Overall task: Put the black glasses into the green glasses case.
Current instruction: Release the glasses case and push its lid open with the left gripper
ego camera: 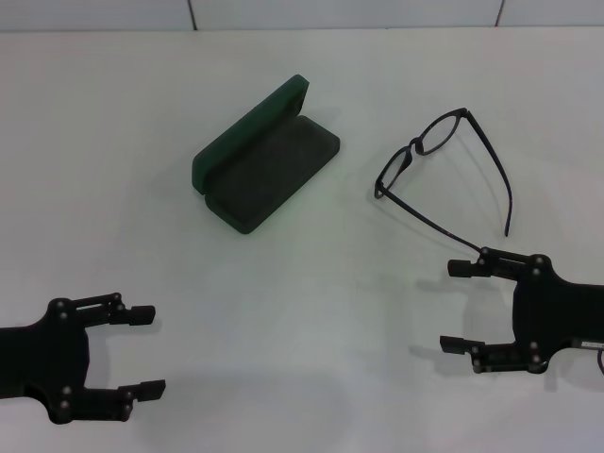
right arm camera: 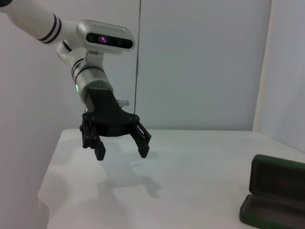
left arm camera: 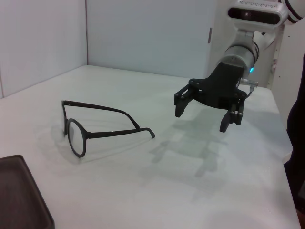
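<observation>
A: Jaw state on both?

B: Right gripper point(ego camera: 457, 307) has its jaws spread, holding nothing. It hovers at the near right of the table point(ego camera: 311, 311), its upper finger close by the tip of 1 temple arm of the black glasses point(ego camera: 444, 170). From the left wrist view it looks raised clear of the surface, shadow beneath it. Left gripper point(ego camera: 143, 351) also spread and empty, parked near left, well apart from everything.

A: So no grasp yet. Which step?

B: I'd call it the approach. 0 of the task is done: glasses sit on the table right of centre, the green glasses case point(ego camera: 267, 160) lies open left of them, apart, nothing in it.

A: Glasses orientation?

B: Unfolded, standing on the lens rims and temple tips. Front frame runs diagonally, from near-left to far-right; lenses face toward the case side. Both temples trail back toward the near right, toward the right gripper. Case long axis is roughly parallel to the front frame, lid up along its far-left long edge, lining up.

A: Next move?

B: My guess: right gripper goes forward and down and pinches the frame near the hinge. Thin frame, so a narrow, centred pinch. Then carry left and line the front frame with the case's long axis.
</observation>
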Action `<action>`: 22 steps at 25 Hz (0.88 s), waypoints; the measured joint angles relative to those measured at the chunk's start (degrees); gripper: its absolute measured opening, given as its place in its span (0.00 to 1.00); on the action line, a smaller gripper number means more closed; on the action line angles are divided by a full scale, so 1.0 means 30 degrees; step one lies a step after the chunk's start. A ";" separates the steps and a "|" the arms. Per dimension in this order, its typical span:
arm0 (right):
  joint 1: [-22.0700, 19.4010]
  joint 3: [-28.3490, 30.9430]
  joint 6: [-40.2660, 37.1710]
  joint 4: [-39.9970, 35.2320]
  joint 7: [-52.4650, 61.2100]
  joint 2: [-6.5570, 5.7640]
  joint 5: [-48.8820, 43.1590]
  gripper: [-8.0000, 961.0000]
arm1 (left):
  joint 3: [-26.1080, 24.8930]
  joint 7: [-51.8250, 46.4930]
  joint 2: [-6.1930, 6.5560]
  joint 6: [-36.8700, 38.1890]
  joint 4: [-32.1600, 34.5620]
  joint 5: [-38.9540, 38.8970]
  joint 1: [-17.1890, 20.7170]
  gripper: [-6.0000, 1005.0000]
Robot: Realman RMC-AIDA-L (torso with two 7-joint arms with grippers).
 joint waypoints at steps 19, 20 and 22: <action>-0.0001 0.0087 0.0042 0.0018 0.0518 0.0019 0.0001 0.85 | -0.1413 -0.1859 -0.0287 -0.0053 -0.0105 -0.0086 -0.0311 0.81; 0.0000 0.0100 0.0044 -0.0002 0.0570 0.0019 0.0002 0.85 | -0.1880 -0.2762 -0.0342 -0.0047 -0.0127 -0.0107 -0.0449 0.81; -0.0001 0.0123 0.0048 -0.0036 0.0632 0.0019 0.0001 0.85 | -0.2501 -0.4857 -0.0425 -0.0036 -0.0137 -0.0119 -0.0718 0.81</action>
